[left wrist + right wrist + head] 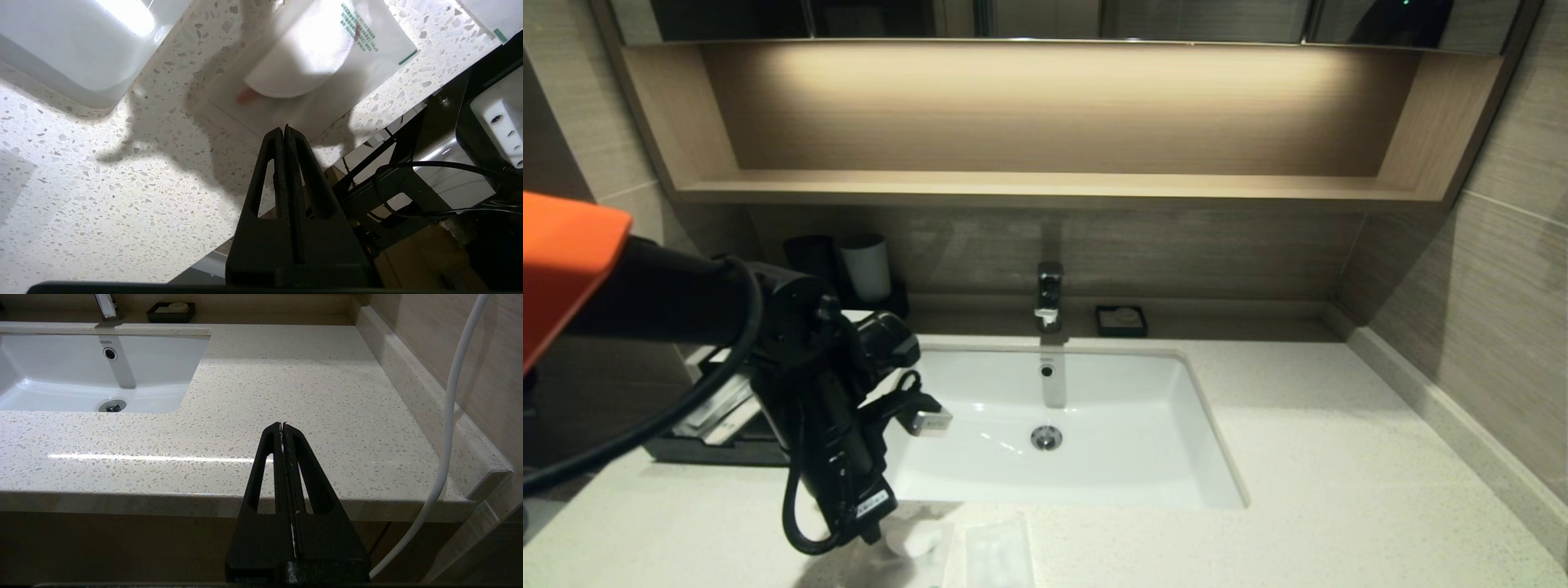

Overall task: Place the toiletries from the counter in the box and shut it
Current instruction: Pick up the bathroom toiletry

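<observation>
Disc packet point(310, 61): flat on bench point(1339, 457) at front edge, just before sink point(1094, 482); second clear packet point(999, 555) beside it. Box point(719, 445): bench's left end, drawer seemingly open. Left pincer point(284, 130): pressed together, empty, over disc packet. Right pincer point(282, 425): together, parked above bench height.

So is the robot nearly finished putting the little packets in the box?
Not yet. The box stands open with something pale inside. The left gripper, shut and empty, hangs over the round-disc packet on the counter. Another packet lies beside it. Both must go in, then the box needs closing.
</observation>
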Available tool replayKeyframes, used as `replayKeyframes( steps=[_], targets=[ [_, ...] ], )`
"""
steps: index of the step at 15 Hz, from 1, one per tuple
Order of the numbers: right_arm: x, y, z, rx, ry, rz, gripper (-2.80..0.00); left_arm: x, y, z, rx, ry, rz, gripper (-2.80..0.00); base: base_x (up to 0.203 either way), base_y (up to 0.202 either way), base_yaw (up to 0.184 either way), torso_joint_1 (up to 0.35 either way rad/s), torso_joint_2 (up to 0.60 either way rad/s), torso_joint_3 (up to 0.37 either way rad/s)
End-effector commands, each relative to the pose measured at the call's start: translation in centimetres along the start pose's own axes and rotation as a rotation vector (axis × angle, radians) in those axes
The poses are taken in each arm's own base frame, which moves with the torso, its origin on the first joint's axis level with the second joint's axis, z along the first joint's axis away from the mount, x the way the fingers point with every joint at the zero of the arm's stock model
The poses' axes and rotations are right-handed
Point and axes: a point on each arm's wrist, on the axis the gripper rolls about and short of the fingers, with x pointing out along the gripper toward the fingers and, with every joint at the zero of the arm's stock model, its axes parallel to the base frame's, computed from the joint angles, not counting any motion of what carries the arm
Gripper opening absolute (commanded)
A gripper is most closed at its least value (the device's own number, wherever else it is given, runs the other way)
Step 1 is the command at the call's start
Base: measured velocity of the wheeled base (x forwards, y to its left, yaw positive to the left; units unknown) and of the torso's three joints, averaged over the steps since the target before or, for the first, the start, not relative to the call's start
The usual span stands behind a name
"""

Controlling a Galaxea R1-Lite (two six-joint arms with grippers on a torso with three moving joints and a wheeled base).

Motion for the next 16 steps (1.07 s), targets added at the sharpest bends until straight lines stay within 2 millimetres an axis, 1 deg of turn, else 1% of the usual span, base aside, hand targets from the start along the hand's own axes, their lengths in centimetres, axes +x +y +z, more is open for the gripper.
replayKeyframes(
  steps=[1, 7, 11, 16],
  targets=[
    [0.0, 0.0, 0.0, -0.001, 0.001, 0.0, -2.8, 0.0, 0.1, -0.1, 0.037, -0.007, -0.007, -2.8, 0.0, 0.0, 0.0, 0.0, 0.0, 0.0],
    [0.0, 0.0, 0.0, -0.001, 0.001, 0.0, -2.8, -0.9, 0.4, -0.6, 0.165, -0.061, -0.032, -2.8, 0.0, 0.0, 0.0, 0.0, 0.0, 0.0],
    [0.0, 0.0, 0.0, 0.0, 0.001, 0.0, -2.8, -0.6, 1.5, -1.4, 0.238, -0.051, -0.037, -2.8, 0.0, 0.0, 0.0, 0.0, 0.0, 0.0],
    [0.0, 0.0, 0.0, -0.001, 0.001, 0.0, -2.8, -0.1, 1.6, -1.3, 0.279, -0.04, -0.047, -2.8, 0.0, 0.0, 0.0, 0.0, 0.0, 0.0]
  ],
)
